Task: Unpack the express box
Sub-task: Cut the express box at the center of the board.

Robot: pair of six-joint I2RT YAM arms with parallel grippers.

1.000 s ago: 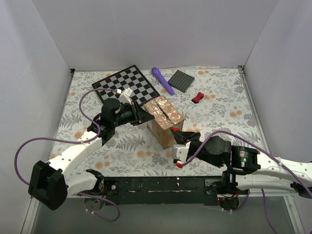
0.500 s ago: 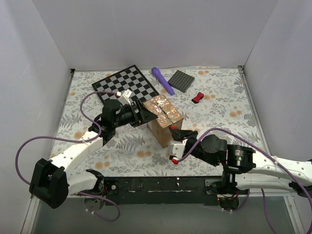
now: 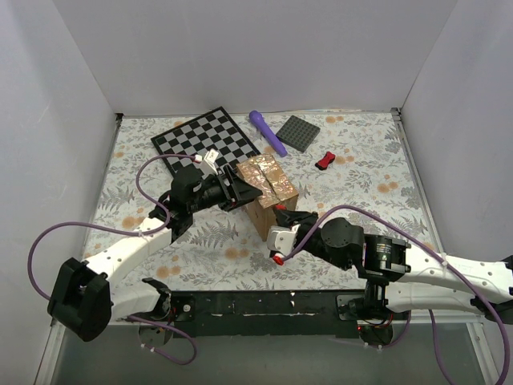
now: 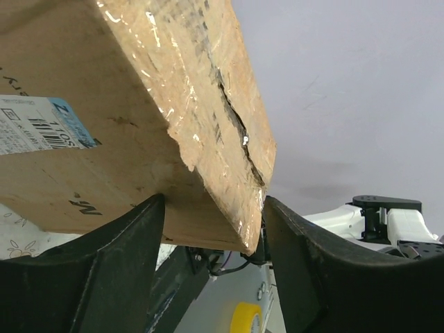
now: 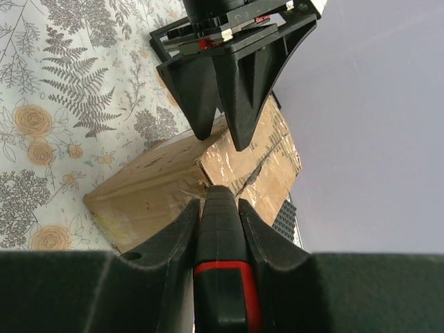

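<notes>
"Since the list starts at the middle of the table, what stands there?" the clerk asks.

"Item one: express box [image 3: 263,178]. Brown corrugated card, flaps down, glossy tape over the top with a dark split along the seam. White-and-blue barcode label [image 4: 41,125] on one side. Place: on the floral cloth [image 3: 369,184], just on the near side of the chessboard [image 3: 207,138] corner, between the two grippers."

"Grippers?"

"Left gripper [image 3: 240,191]: fingers [image 4: 104,270] apart, astride the box's upper edge. One lies along the labelled side, the other along the taped top, both close against the card. Whether they squeeze it, I cannot tell. Right gripper [image 5: 218,208]: fingers clamped on a black tool with a red band [image 5: 220,243], its tip at the box's near top edge, where the seam ends."

"Sundries?"

"All on the far part of the cloth, apart from the box. Purple rod [image 3: 268,132], lying just right of the chessboard. Dark grey studded square plate [image 3: 300,132], just beside the rod. Small red-and-black piece [image 3: 325,160] — too small to name — on the near side of the plate."
</notes>
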